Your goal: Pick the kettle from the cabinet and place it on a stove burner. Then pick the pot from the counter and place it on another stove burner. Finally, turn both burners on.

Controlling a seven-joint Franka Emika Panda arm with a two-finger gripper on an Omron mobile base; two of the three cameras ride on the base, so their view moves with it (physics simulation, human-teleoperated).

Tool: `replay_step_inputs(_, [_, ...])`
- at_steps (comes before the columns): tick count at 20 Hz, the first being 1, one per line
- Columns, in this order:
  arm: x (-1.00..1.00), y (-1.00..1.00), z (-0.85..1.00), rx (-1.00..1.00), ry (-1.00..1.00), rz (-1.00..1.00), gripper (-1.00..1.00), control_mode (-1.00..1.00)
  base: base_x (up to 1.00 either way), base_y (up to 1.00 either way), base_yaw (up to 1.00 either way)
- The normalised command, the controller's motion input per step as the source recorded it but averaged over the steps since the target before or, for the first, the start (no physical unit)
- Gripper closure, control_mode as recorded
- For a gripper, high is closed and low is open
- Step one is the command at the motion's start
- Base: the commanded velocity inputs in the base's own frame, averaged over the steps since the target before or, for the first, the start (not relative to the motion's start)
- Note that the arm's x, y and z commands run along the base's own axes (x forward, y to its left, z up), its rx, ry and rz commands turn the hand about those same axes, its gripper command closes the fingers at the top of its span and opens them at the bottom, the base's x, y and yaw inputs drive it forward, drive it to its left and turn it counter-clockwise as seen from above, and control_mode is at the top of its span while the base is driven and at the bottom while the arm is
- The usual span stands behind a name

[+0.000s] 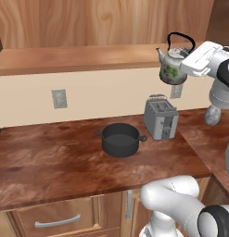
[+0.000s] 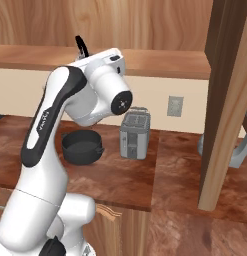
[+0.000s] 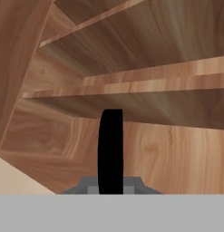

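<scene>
Reddish-brown wood-grain worktop (image 1: 51, 162) carries the dark pot (image 1: 120, 139) near its middle, with a silver toaster (image 1: 160, 118) just beside it on the right. Above the toaster, the kettle (image 1: 171, 67) hangs in the air in front of the cabinet (image 1: 88, 58) shelf edge, its black arched handle pinched in the partly open jaws of the gripper (image 1: 192, 62), at the far right.

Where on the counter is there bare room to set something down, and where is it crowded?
Free: the counter left of the pot, out to its front edge. Crowded: the right end, where the pot and toaster stand close together.
</scene>
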Motion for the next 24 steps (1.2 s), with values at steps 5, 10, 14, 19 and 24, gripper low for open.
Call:
replay_step_inputs(5, [-0.10, 0.00, -0.17, 0.00, 0.00, 0.00, 1.00, -1.00, 0.00, 0.00, 0.00])
replay_step_inputs(10, [-0.07, 0.00, -0.17, 0.00, 0.00, 0.00, 1.00, -1.00, 0.00, 0.00, 0.00])
replay_step_inputs(14, [-0.05, 0.01, -0.16, 0.00, 0.00, 0.00, 1.00, -1.00, 0.00, 0.00, 0.00])
replay_step_inputs(19, [-0.07, 0.01, -0.17, 0.00, 0.00, 0.00, 1.00, -1.00, 0.00, 0.00, 0.00])
replay_step_inputs(24, [-0.08, 0.01, -0.22, 0.00, 0.00, 0.00, 1.00, -1.00, 0.00, 0.00, 0.00])
